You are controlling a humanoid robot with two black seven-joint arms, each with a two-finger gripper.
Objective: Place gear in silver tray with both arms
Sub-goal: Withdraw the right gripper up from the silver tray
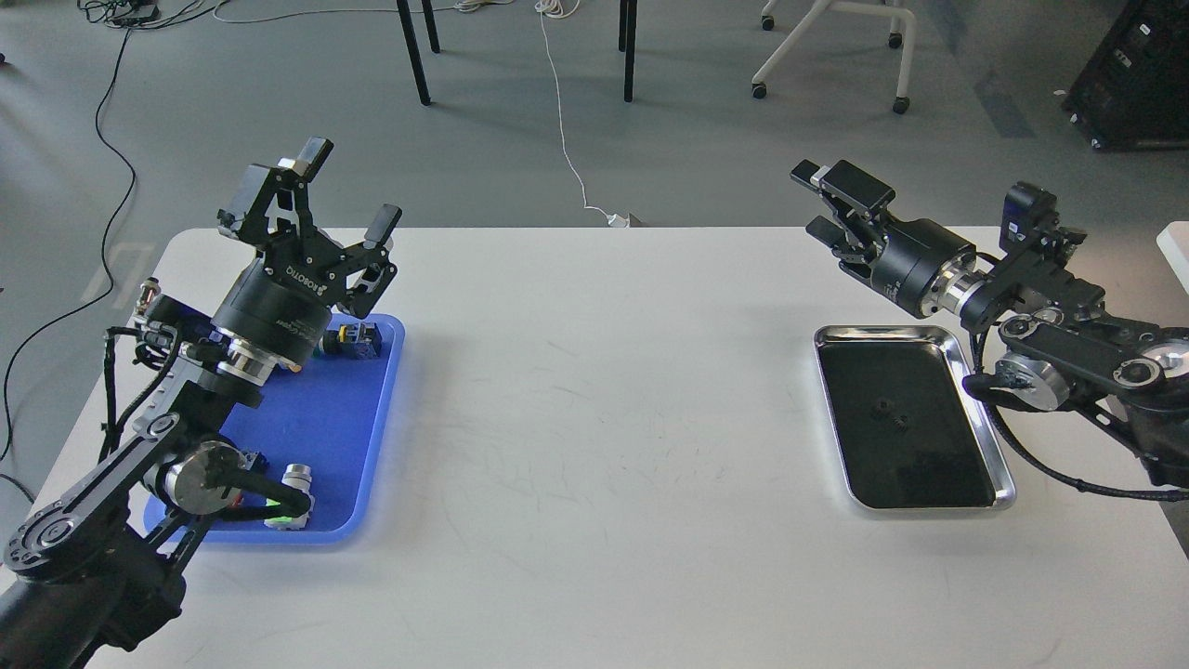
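Note:
The silver tray [986,423] lies on the right of the white table. Two small dark gear-like pieces [879,406] lie close together on its dark bottom. My right gripper [821,206] is raised above the table, beyond the tray's far edge and pointing left and away. Its jaws stand apart and hold nothing. My left gripper [349,190] is raised over the far end of the blue plastic tray [394,390]. It is open and empty, with its fingers pointing up and away.
The blue tray holds several small switch parts, one green and black [357,340] at its far end and one green and white [290,509] at its near end. My left arm's links cover part of that tray. Chair legs and cables lie on the floor beyond the table.

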